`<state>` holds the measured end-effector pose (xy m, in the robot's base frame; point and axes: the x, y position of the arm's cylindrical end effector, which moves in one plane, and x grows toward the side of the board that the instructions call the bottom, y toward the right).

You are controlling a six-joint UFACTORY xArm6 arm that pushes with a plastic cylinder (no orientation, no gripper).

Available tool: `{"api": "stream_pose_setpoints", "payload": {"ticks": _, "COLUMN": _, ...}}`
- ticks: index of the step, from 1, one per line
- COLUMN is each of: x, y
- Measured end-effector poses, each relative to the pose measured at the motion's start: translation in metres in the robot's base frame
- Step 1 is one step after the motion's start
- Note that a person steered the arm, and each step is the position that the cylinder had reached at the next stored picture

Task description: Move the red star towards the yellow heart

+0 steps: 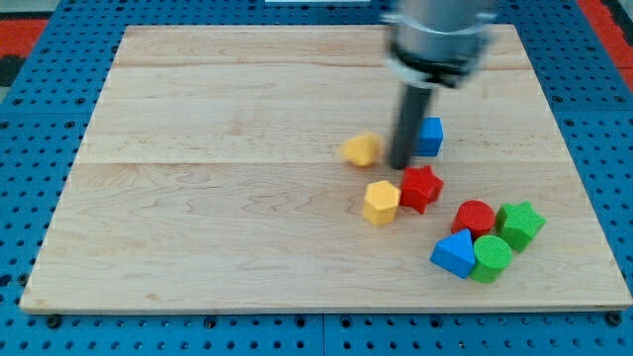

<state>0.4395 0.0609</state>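
The red star (420, 187) lies right of the board's middle. A yellow block that looks like the heart (361, 149) lies up and to the left of it, a short gap away. A yellow hexagon (381, 203) touches the star's left side. My tip (401, 166) is moving low at the board just above the star's upper left point, between the yellow heart and a blue cube (429, 136). The rod hides part of the blue cube's left side.
A cluster sits at the lower right: a red cylinder (474, 217), a green star (519, 223), a green cylinder (492, 257) and a blue triangle (455, 253). The wooden board (198, 198) lies on a blue pegboard surface.
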Motion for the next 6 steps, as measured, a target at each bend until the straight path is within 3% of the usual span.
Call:
{"api": "stream_pose_setpoints", "payload": {"ticks": 1, "x": -0.003, "y": 0.066}}
{"api": "stream_pose_setpoints", "payload": {"ticks": 2, "x": 0.026, "y": 0.12}}
{"api": "stream_pose_setpoints", "payload": {"ticks": 3, "x": 0.053, "y": 0.079}}
{"api": "stream_pose_setpoints", "payload": {"ticks": 4, "x": 0.028, "y": -0.035}}
{"api": "stream_pose_setpoints", "payload": {"ticks": 5, "x": 0.016, "y": -0.075}}
{"api": "stream_pose_setpoints", "payload": {"ticks": 6, "x": 0.037, "y": 0.016}}
